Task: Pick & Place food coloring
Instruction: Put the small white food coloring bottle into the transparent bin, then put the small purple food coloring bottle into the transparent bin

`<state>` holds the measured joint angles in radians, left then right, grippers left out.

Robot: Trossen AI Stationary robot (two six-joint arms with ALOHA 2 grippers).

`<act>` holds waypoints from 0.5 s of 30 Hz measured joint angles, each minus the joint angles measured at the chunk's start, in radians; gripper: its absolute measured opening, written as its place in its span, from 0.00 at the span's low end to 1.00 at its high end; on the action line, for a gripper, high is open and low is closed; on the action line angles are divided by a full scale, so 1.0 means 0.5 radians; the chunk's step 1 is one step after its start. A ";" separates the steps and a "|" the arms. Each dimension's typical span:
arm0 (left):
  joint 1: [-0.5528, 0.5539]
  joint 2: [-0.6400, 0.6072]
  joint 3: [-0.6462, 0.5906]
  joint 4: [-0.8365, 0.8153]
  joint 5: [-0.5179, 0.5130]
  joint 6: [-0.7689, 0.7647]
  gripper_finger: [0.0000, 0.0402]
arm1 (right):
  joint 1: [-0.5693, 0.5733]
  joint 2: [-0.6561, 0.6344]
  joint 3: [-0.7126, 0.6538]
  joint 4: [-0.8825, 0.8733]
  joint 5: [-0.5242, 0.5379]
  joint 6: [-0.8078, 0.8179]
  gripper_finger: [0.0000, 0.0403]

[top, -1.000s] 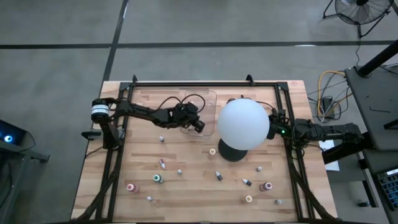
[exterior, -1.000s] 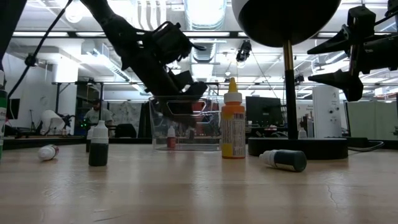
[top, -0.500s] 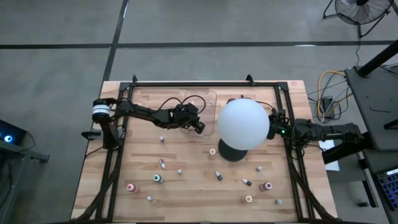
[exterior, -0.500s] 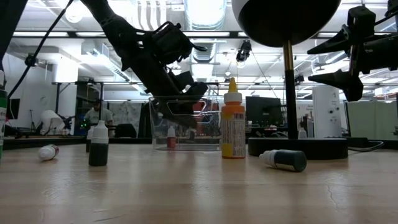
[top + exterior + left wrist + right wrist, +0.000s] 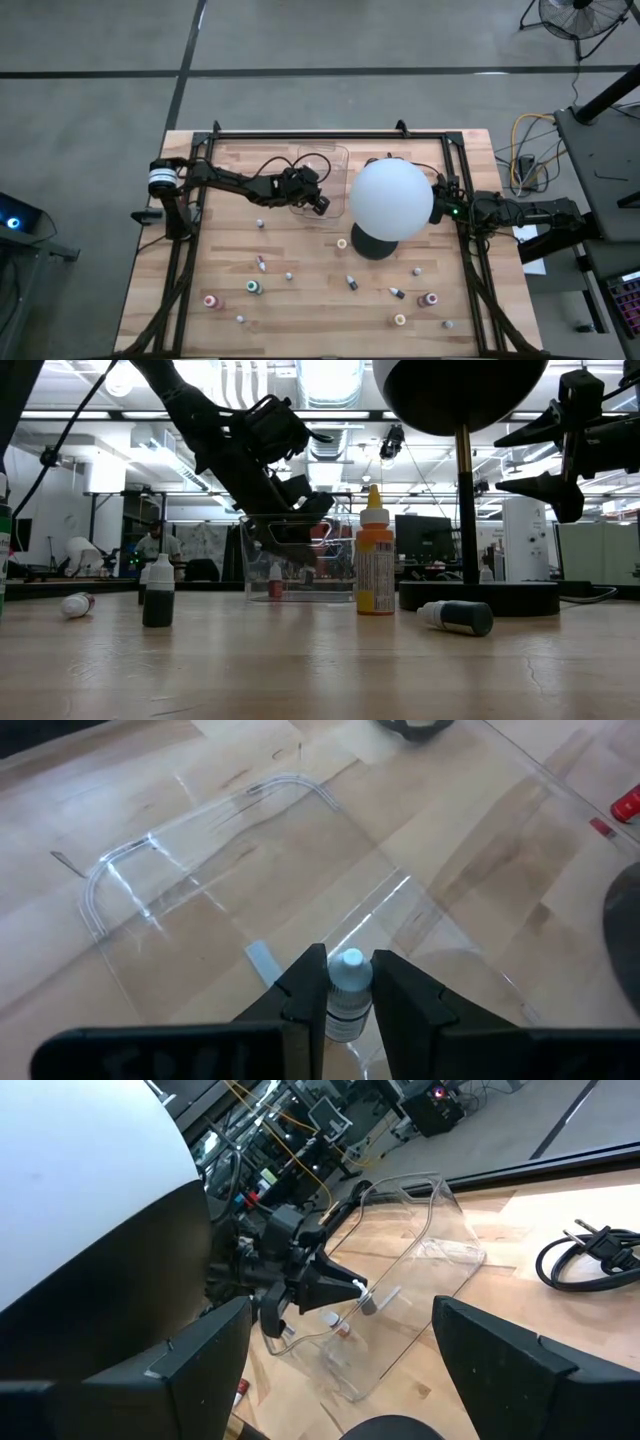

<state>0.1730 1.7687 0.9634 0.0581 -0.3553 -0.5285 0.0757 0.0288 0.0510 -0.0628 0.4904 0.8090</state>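
bottle [image 5: 347,995] sits upright between the fingers of the left gripper [image 5: 345,988], white cap up, its long axis running along the fingers, and the narrow jaws hold it by the cap. it hangs over the clear tray [image 5: 140,890], inside the rim. the release looks close, judging by the tray directly beneath. right gripper [image 5: 340,1350] waits with jaws wide beside the white globe [image 5: 391,199], well apart.

Clear plastic tray [image 5: 322,183] beside white globe [image 5: 391,199] on black base, wooden table [image 5: 310,300].
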 joint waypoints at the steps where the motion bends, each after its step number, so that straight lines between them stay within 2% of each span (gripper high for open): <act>1: 0.000 0.000 -0.001 -0.005 -0.001 0.000 0.14 | 0.000 0.000 0.000 0.000 0.000 0.000 0.75; 8: 0.000 0.000 -0.004 -0.028 -0.002 0.006 0.15 | 0.000 0.000 0.000 0.000 0.001 0.000 0.75; 15: 0.000 0.000 -0.004 -0.030 -0.002 0.047 0.23 | 0.000 0.000 0.000 -0.001 0.000 0.001 0.75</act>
<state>0.1730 1.7687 0.9615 0.0433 -0.3565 -0.5049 0.0757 0.0288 0.0509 -0.0631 0.4904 0.8093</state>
